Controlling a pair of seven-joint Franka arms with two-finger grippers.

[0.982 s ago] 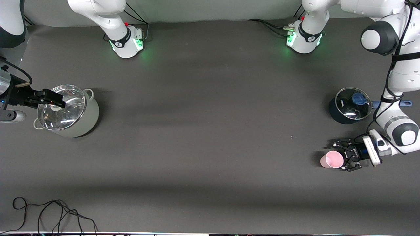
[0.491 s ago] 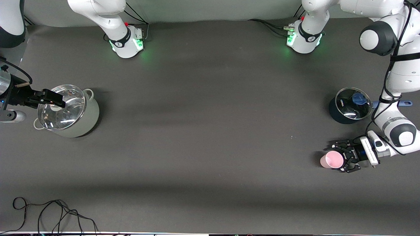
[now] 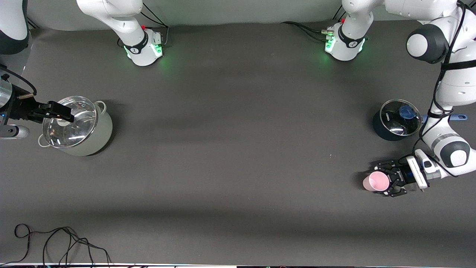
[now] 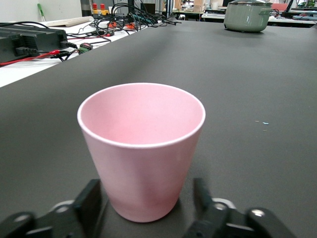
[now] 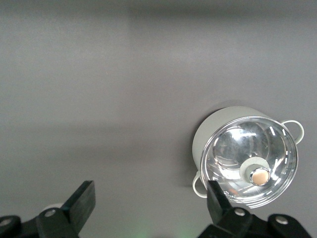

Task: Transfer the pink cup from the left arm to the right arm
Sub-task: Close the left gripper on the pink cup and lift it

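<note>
Left gripper (image 3: 383, 179) sits low at the table (image 3: 238, 156), in the lower part of the front view at the left arm's end. Its black claw is spread around the pink cup (image 3: 376, 181). In the left wrist view you can see one finger (image 4: 89, 201) on each side of the cup's (image 4: 143, 148) base. A thin gap shows on both sides, so the left gripper (image 4: 148, 206) straddles the cup without pinching it.

The cup stands upright on the table, mouth up, and you can look into its bare inside. It is nearer to the front camera than the dark pot (image 3: 380, 128), which has a glass lid (image 3: 401, 117) with a blue knob (image 3: 407, 111).

Right gripper (image 3: 69, 116) hangs in the air at the right arm's end, in the middle height of the front view. It is over the glass lid (image 3: 74, 126) of the grey-green pot (image 3: 102, 132). Its slim fingers are spread wide with nothing between them, as the right wrist view shows (image 5: 151, 196). That view looks down on the pot (image 5: 208, 131) and on the lid's round knob (image 5: 258, 174). This arm waits.

A loose black cable (image 3: 55, 240) lies at the bottom edge of the front view, on the right arm's side.
</note>
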